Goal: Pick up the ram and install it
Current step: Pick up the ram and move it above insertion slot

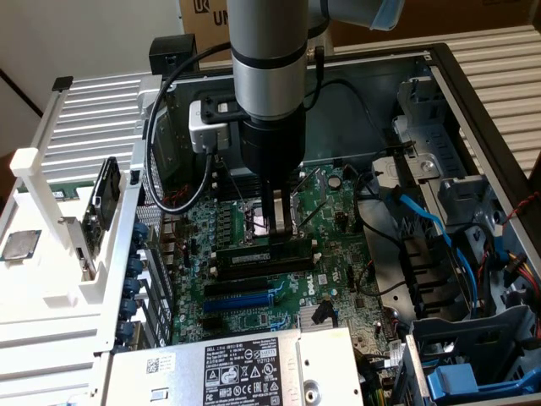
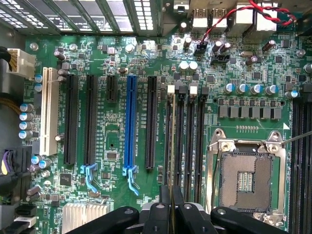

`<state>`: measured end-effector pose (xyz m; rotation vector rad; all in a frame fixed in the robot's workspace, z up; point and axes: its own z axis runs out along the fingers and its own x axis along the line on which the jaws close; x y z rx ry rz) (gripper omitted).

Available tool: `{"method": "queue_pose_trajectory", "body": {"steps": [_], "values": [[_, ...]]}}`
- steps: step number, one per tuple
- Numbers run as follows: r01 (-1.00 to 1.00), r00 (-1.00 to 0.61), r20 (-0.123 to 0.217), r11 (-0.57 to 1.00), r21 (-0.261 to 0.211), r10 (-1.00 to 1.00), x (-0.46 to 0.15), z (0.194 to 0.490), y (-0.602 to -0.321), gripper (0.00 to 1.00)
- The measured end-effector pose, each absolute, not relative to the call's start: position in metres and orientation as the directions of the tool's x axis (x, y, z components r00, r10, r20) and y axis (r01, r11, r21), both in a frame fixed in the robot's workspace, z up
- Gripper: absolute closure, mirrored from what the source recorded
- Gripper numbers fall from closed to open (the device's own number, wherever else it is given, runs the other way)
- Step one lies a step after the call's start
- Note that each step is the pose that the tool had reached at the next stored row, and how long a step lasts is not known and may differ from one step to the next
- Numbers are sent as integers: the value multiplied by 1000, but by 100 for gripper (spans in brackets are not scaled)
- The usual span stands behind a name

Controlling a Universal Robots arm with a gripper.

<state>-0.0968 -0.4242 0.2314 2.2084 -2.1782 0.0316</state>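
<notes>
The ram (image 1: 254,255) is a dark stick with a small pale label. It lies along the black memory slots (image 1: 264,271) on the green motherboard (image 1: 338,211) inside the open computer case. My gripper (image 1: 281,230) comes straight down from above and is shut on the ram's upper edge. In the wrist view the ram (image 2: 172,146) shows edge-on as a thin line, running in line with the memory slots (image 2: 192,141) from between my gripper (image 2: 171,207). I cannot tell whether it is seated in a slot or just above one.
A blue expansion slot (image 2: 130,126) and black ones lie beside the memory slots. The open CPU socket (image 2: 246,178) is on their other side. Blue and black cables (image 1: 423,216) fill the exterior view's right. A labelled power supply (image 1: 245,368) sits in front and a white rack (image 1: 51,220) on the left.
</notes>
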Motion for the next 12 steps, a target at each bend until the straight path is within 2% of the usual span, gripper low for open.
{"method": "queue_pose_trajectory", "body": {"steps": [12], "values": [[-1000, 14, 42, -13, 14, -999, -97, 230, -424, 87]]}}
